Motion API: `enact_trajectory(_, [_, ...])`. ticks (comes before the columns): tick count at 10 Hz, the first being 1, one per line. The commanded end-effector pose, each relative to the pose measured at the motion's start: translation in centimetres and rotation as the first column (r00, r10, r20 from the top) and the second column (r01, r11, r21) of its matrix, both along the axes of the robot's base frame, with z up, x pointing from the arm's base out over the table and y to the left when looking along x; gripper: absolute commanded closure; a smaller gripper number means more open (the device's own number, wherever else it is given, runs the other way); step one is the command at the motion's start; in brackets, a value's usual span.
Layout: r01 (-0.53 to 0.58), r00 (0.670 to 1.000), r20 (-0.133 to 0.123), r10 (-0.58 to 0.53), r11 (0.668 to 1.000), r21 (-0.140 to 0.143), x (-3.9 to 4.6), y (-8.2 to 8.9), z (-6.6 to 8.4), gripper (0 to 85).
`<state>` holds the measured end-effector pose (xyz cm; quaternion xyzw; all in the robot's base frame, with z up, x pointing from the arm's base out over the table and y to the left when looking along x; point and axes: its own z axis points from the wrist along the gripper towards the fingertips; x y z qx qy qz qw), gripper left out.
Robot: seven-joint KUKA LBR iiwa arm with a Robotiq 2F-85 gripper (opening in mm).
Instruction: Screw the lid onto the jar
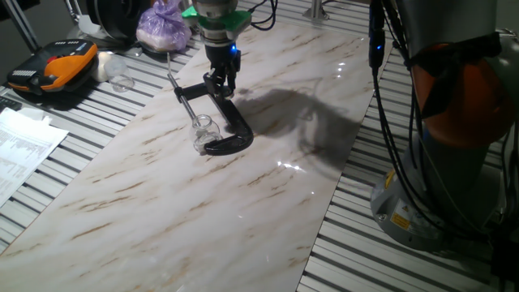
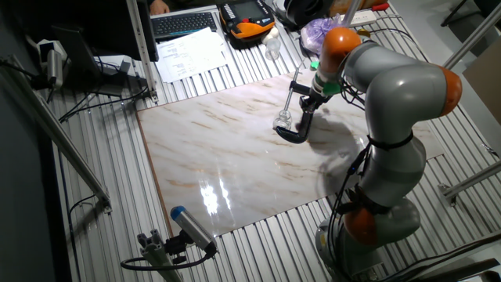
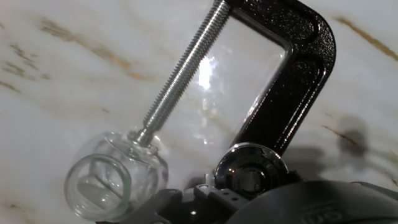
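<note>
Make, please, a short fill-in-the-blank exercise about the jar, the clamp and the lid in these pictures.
1. The jar is made of clear ___.
2. The C-clamp is ___ in colour.
3. The clamp's threaded ___ touches the jar.
4. The silvery lid is ___ yet on the jar.
Missing words: glass; black; screw; not.

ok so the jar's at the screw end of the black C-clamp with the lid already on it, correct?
Not quite. The jar is at the screw end of the black C-clamp, but its mouth is open, with no lid on it. The lid is apart from the jar, held in the gripper. The hand view shows this.
</note>
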<state>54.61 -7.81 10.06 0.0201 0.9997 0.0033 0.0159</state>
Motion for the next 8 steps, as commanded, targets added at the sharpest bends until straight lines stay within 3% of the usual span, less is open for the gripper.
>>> enact_trajectory(1, [0.001, 1.000, 0.001, -0.001, 1.000, -0.001, 0.12, 0.3, 0.1, 85.0])
enact_trajectory(5, [-0.018, 1.000, 0.020, 0.017, 0.999, 0.036, 0.26, 1.5, 0.0, 85.0])
enact_trajectory(8, [-0.018, 0.999, 0.027, 0.017, 0.999, 0.032, 0.35, 2.5, 0.5, 85.0])
